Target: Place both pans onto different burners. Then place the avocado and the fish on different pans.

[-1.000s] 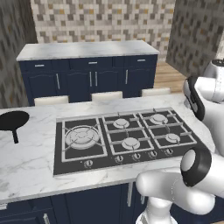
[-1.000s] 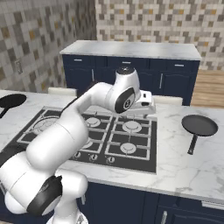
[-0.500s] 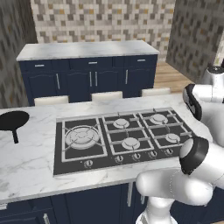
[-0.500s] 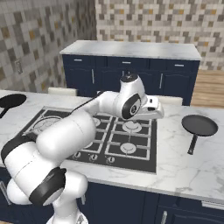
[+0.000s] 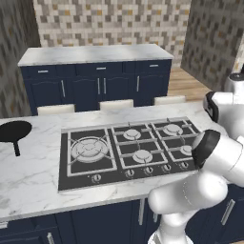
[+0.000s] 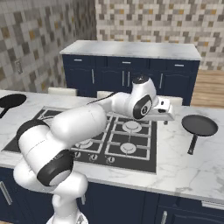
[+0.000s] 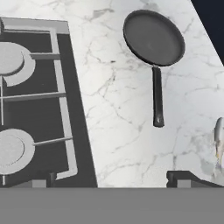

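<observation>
Cooktop (image 5: pixel 128 147) is sitting centred on the marble counter (image 5: pixel 33 176) in the left base view, w/ one large burner (image 5: pixel 89 148) at its left and smaller burners to the right. One pan (image 5: pixel 14 131) is lying on the counter well left of the cooktop, handle pointing toward the near edge.

Right base view: arm is reaching over the cooktop's far right corner, fingers (image 6: pixel 169 110) pointing toward the second pan (image 6: pixel 199 125), which is resting on the counter right of the cooktop, apart from it, handle toward the near edge. First pan (image 6: pixel 11 101) is sitting at the far left.

Hand view: second pan (image 7: pixel 153 38) is lying on bare marble beside the cooktop edge (image 7: pixel 74 109), handle running down the frame. Fingers are spread wide apart, gripping nothing; tips (image 7: pixel 111 178) are hovering over marble, clear of the pan.
</observation>
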Robot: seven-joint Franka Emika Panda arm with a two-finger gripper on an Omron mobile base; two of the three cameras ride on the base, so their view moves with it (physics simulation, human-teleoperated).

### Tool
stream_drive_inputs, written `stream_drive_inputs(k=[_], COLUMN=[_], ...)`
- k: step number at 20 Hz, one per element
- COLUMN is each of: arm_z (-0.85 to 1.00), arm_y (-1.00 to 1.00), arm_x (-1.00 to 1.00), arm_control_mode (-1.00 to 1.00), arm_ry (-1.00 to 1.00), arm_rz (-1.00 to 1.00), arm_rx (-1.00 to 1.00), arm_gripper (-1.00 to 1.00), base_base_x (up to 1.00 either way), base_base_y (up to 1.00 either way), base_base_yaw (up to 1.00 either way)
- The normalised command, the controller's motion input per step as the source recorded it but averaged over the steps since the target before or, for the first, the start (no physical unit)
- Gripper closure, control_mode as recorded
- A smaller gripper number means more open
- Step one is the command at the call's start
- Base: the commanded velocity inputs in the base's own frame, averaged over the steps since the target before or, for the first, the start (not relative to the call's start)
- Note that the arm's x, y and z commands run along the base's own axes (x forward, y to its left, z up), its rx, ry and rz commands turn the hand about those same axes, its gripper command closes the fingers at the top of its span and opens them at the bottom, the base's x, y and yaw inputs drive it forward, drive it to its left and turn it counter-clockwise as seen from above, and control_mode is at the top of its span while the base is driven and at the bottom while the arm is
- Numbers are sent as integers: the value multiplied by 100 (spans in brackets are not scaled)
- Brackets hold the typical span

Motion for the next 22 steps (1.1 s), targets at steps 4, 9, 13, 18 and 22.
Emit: stream_drive_inputs(k=[4,9,13,18,22], arm_z=[-26,-30,-33,-21,-24], arm_y=[-47,-48,-51,-45,-46], arm_x=[14,11,17,24,26], arm_control_mode=[-100,-100,-100,-100,-100], arm_ry=[0,0,0,0,0], arm_rz=[-9,-4,-1,0,0], arm_rx=[0,2,4,1,0], arm_gripper=[-100,-100,-100,-100,-100], base_base_x=[0,0,0,0,0], base_base_y=[0,0,0,0,0], base_base_yaw=[0,0,0,0,0])
